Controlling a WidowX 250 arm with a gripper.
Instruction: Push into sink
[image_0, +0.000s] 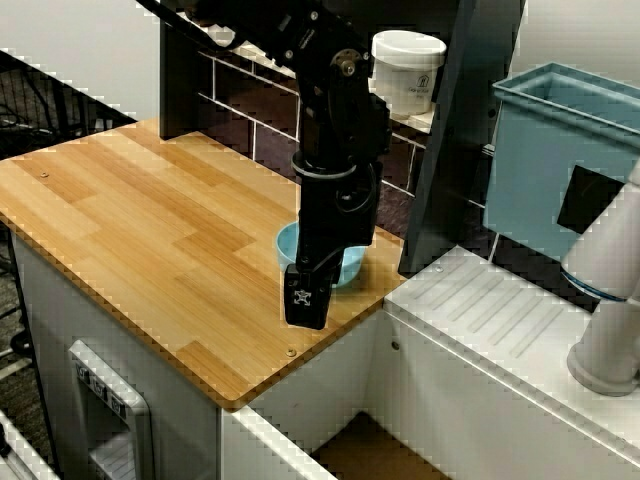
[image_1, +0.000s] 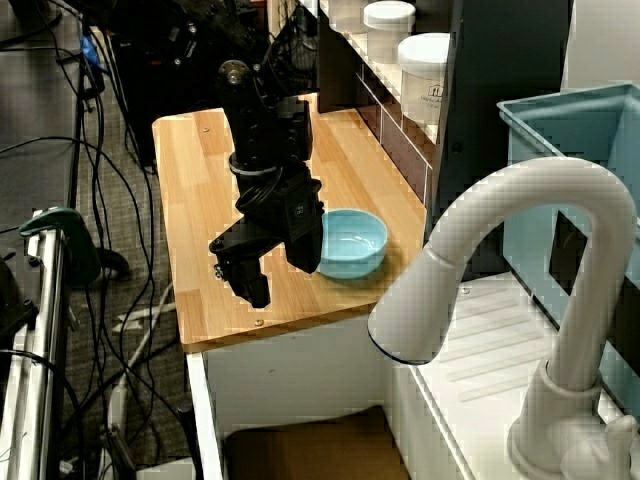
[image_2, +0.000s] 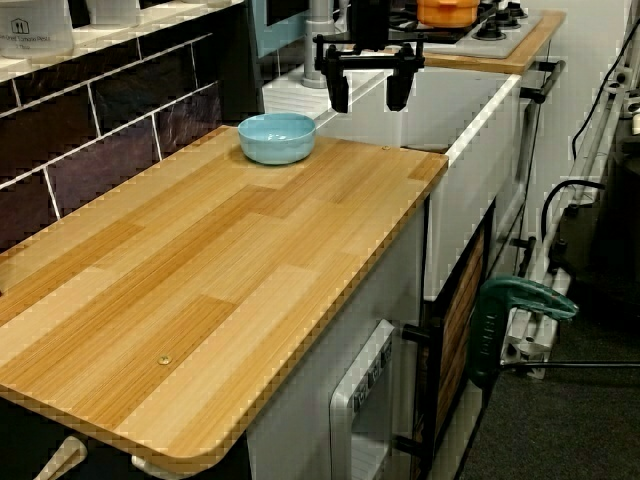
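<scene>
Sink sits as a recess just past the end of the wooden counter; the view from the faucet side shows its brown floor below the counter edge, and the high corner view catches only a wedge of that floor with the white walls around it. Small blue bowl rests upright on the counter near the sink-side edge, toward the dark tiled back wall. Gripper hangs fingers-down just beside the bowl on its open-counter side; in the faucet-side view one finger overlaps the bowl's rim, but contact cannot be told. In the high corner view the arm covers most of the bowl, leaving only slivers of blue on either side. The view along the counter is the clearest on the jaws: two black fingers spread apart with bare gap between them, nothing held, and from this angle they appear past the bowl, over the white sink wall. White curved faucet fills the foreground only in the faucet-side view. Ribbed white drainboard and teal bin lie beyond the sink. White lidded tubs stand on the ledge above the tiles. Orange pot on a stove shows only along the counter.
</scene>
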